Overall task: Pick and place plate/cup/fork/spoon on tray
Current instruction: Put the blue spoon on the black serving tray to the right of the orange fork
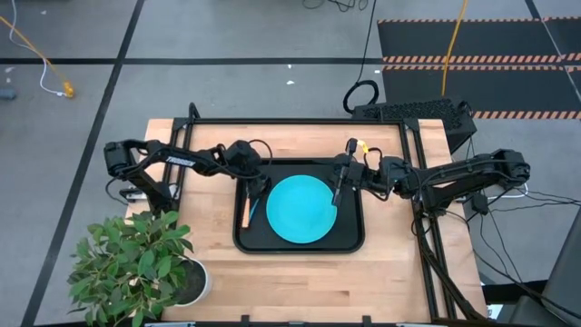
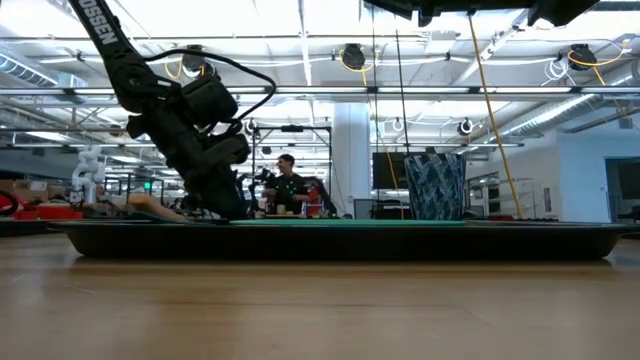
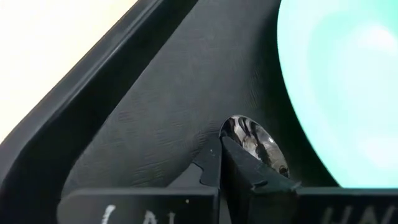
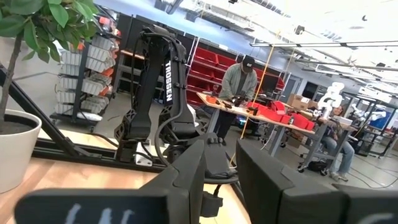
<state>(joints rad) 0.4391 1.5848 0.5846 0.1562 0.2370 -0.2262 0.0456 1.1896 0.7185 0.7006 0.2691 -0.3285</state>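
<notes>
The turquoise plate point(image 1: 300, 209) lies flat in the black tray point(image 1: 349, 238). The orange-handled fork point(image 1: 243, 214) and the blue-handled spoon point(image 1: 252, 209) lie on the tray floor left of the plate. My left gripper point(image 1: 259, 187) is down on the tray, shut at the spoon's shiny bowl point(image 3: 256, 140). The dark cup point(image 2: 435, 185) stands upright on the tray's right part in the low view; my right arm hides it from above. My right gripper point(image 4: 221, 177) is open and empty, held level above the tray's right side point(image 1: 338, 186), pointing toward the table's left. My left gripper is shut at the edge of the spoon's bowl point(image 3: 239, 134), slanting down from the table's left. Its own fingers point(image 3: 245, 171) hide the place of contact and the handle. The bowl sticks out past the fingertips and lies on the tray floor beside the plate's rim.
A potted plant in a white pot point(image 1: 136, 263) stands at the table's near left corner. Bare wood lies in front of the tray point(image 1: 309, 282). People stand at benches in the room beyond the table point(image 4: 239, 81).
</notes>
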